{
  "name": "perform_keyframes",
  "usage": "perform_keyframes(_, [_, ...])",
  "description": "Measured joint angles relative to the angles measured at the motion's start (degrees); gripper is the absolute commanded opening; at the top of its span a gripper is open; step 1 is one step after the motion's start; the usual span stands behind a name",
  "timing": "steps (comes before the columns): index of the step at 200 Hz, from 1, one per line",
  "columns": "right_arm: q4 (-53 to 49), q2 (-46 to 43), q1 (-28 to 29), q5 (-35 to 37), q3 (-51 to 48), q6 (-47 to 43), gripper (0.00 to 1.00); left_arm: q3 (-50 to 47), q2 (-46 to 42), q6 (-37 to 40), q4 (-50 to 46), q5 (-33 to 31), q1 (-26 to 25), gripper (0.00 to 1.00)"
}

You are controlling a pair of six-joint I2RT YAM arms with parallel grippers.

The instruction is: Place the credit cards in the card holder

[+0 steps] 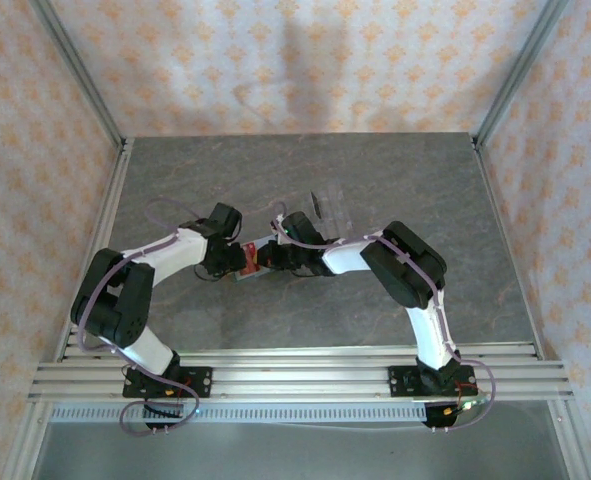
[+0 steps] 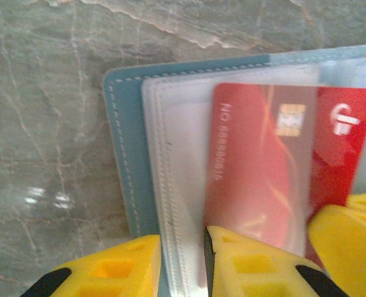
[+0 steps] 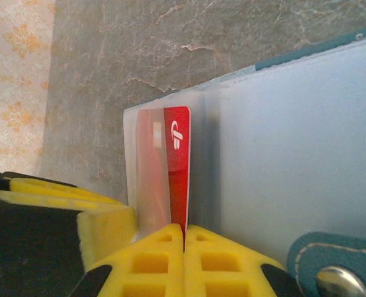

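The card holder (image 2: 124, 124) lies open on the table, teal with clear plastic sleeves (image 2: 176, 154). A red credit card (image 2: 263, 154) sits partly inside one sleeve, its logo end sticking out. My right gripper (image 3: 184, 238) is shut on the edge of this red credit card (image 3: 178, 167), beside the card holder's inner face (image 3: 294, 154). My left gripper (image 2: 183, 266) is partly open around the stitched edge of the clear sleeve. In the top view, the left gripper (image 1: 237, 262) and the right gripper (image 1: 270, 258) meet over the card holder (image 1: 247, 272) at mid-table.
A clear plastic rack (image 1: 327, 208) stands just behind the right gripper. The holder's snap tab (image 3: 334, 278) lies by the right gripper's fingers. Metal rails (image 1: 295, 370) run along the near edge, and patterned walls enclose the grey marbled table (image 1: 425, 180).
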Motion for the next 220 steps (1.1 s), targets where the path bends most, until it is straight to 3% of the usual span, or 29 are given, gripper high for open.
perform_keyframes(54, [-0.31,0.00,0.04,-0.42,0.00,-0.37,0.00,2.38,-4.00,-2.34,-1.27,1.97,4.17,0.19])
perform_keyframes(115, [-3.63,0.00,-0.02,-2.27,1.33,-2.43,0.00,3.72,1.07,-2.80,-1.38,2.16,5.16,0.11])
perform_keyframes(142, [-7.67,0.00,-0.02,-3.17,3.28,-4.59,0.00,3.87,5.05,-3.26,-0.39,2.19,5.18,0.11])
perform_keyframes(220, [-16.37,0.00,-0.50,-3.72,7.21,-10.19,0.00,3.52,5.01,-3.61,1.95,2.60,5.27,0.11])
